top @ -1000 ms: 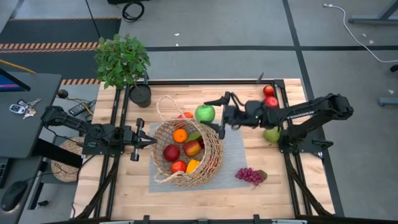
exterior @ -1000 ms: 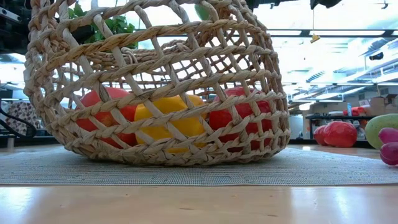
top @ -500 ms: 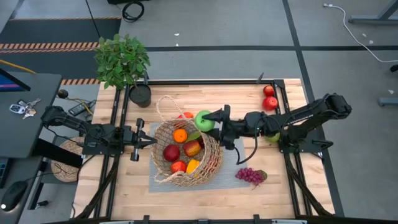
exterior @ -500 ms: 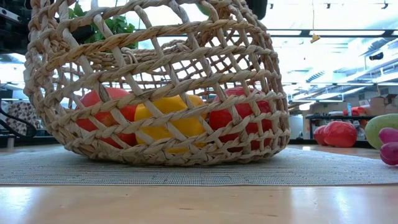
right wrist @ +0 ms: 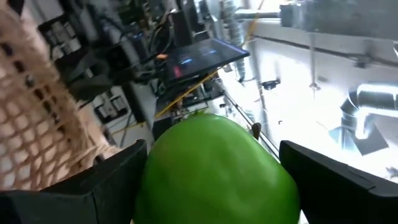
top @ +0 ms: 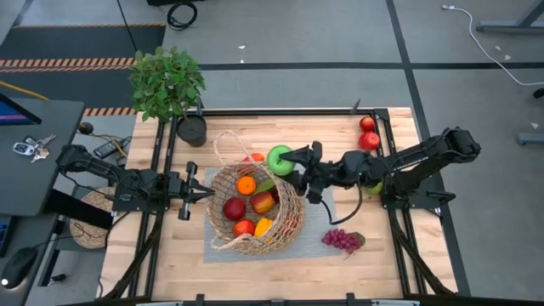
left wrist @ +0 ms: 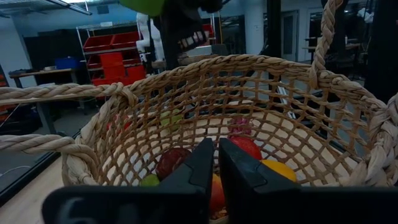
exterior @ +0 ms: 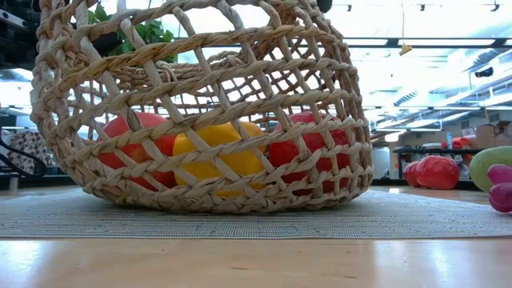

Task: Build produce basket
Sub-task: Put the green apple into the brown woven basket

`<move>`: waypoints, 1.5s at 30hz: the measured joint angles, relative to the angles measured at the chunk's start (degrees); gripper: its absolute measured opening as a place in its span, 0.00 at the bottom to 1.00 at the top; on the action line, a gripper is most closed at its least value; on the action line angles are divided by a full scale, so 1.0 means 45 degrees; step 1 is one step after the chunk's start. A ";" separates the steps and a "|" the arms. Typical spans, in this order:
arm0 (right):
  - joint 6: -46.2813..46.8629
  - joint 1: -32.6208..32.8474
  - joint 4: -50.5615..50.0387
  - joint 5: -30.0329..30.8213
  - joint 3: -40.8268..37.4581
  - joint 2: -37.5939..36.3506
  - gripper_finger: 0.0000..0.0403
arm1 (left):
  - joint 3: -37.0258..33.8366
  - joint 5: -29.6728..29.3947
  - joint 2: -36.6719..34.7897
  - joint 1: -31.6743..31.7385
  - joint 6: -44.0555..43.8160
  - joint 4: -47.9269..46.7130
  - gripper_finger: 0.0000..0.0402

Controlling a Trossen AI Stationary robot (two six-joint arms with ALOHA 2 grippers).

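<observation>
The wicker basket stands on a grey mat and holds an orange, red apples and a yellow piece; they also show through the weave in the low view. My right gripper is shut on a green apple above the basket's far right rim. My left gripper is shut at the basket's left rim; whether it touches the rim, I cannot tell. My right gripper pinches the green apple's two opposite sides between its two fingers. The fingers come about level from the table's right side. The apple is lifted clear, above the basket's far right rim.
Two red apples lie at the far right. A green pear lies under my right arm and purple grapes near the mat's right corner. A potted plant stands at the far left and a flat woven disc off the left edge.
My right arm has reached toward the table's left edge and the basket, and its wrist has come closer to the basket. The green apple has come into the hold above the basket's far right rim.
</observation>
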 joint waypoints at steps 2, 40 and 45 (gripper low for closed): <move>0.0487 0.0000 0.0141 -0.0013 0.0000 -0.0001 0.89 | 0.0000 0.0002 0.0003 -0.0002 0.0000 0.0000 0.09; 1.0279 -0.0784 -0.1194 -0.2143 0.0015 -0.0001 0.89 | -0.0002 0.0002 0.0003 -0.0001 0.0000 -0.0001 0.07; 1.0117 -0.0743 -0.1341 -0.1794 0.0015 -0.0001 0.89 | -0.0003 0.0003 0.0005 0.0000 0.0000 0.0000 0.07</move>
